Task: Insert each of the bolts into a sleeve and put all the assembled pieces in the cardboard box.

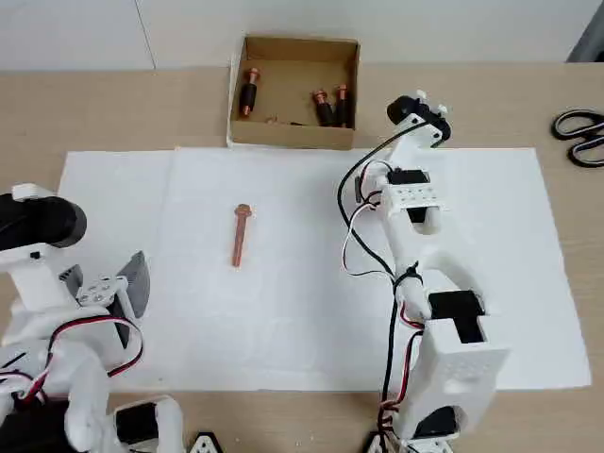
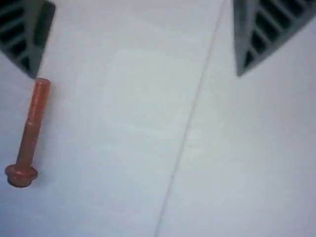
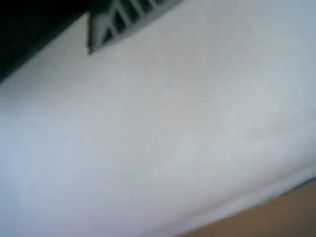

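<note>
The left gripper is hanging low over the white paper, spread wide and holding nothing. Just ahead of it and off to one side, one bare copper bolt is lying flat, not yet in a sleeve. Far beyond it, the cardboard box is already holding four assembled pieces, so most of the job looks done. The right arm is sitting stretched toward the box. Whether its grip is open or closed cannot be told.

A pale wooden tabletop lies under a wide white paper sheet; white wall panels stand behind, and black-handled scissors rest on bare wood beside the sheet
</note>
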Controlling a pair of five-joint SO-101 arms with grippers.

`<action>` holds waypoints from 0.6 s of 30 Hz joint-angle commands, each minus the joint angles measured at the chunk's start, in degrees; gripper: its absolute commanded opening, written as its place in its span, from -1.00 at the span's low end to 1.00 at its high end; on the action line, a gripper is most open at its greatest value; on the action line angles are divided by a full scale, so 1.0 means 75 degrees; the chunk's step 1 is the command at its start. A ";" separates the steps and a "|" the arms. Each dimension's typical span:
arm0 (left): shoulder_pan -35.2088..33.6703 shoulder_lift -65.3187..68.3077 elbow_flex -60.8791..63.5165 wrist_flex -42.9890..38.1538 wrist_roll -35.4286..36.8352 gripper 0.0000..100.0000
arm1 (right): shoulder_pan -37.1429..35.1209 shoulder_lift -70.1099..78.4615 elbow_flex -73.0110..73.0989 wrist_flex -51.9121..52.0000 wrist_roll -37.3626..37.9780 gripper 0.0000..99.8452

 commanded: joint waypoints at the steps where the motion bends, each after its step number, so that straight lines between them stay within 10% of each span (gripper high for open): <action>1: 0.0000 0.0000 -0.0018 0.0000 -0.0059 -0.51 | 0.0158 0.0029 -0.0281 -0.0182 -0.0059 -0.59; 8: -0.0023 0.0000 -0.0018 0.0000 -0.0059 -0.51 | 0.0170 0.0029 -0.0281 -0.0158 -0.0035 -1.00; 18: -0.0023 0.0000 -0.0018 0.0012 -0.0059 -0.51 | 0.0369 -0.0123 -0.0281 -0.0053 0.0012 -0.91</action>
